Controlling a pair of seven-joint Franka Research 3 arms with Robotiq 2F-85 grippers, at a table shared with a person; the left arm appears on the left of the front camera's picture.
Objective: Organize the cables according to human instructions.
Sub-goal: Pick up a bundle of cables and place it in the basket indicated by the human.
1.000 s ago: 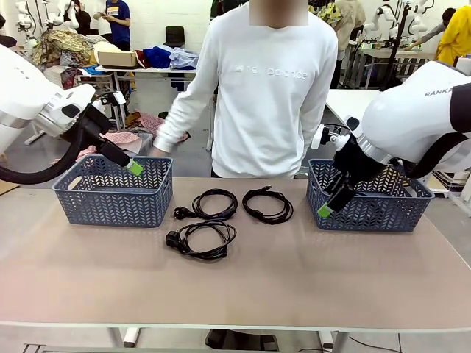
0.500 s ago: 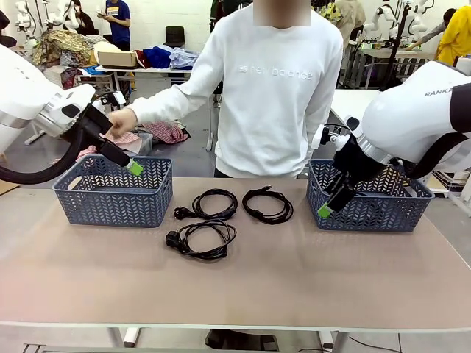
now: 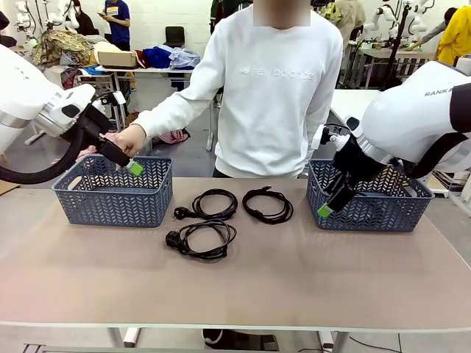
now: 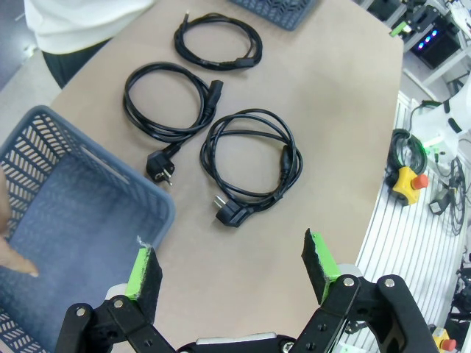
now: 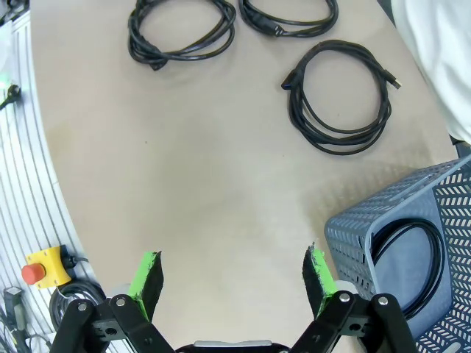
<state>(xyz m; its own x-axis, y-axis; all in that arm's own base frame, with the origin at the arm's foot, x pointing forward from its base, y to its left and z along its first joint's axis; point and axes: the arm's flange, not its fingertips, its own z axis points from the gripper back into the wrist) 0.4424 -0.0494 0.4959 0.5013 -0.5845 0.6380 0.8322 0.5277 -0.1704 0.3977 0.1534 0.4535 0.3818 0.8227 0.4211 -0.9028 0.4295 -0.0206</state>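
Three coiled black cables lie mid-table between two blue baskets: one (image 3: 214, 204) toward the left, one (image 3: 268, 205) toward the right, one (image 3: 201, 240) nearer me. The left wrist view shows the same three (image 4: 218, 41) (image 4: 171, 103) (image 4: 254, 165), as does the right wrist view (image 5: 182, 29) (image 5: 287, 11) (image 5: 342, 95). Another cable (image 5: 405, 226) lies coiled inside the right basket (image 5: 353, 243). My left gripper (image 3: 133, 167) (image 4: 232, 268) hangs open over the left basket's near right corner (image 4: 96, 158). My right gripper (image 3: 324, 211) (image 5: 234, 279) hangs open beside the right basket's left end.
A person in a white sweatshirt stands at the far side, one hand (image 3: 130, 140) reaching over the left basket (image 3: 114, 193) close to my left gripper; fingers (image 4: 9, 246) show inside it. The right basket (image 3: 372, 197) stands at the far right. Bare tabletop lies in front.
The person's hand has swung out from their side and come down over the left basket. Both arms and the cables have stayed still.
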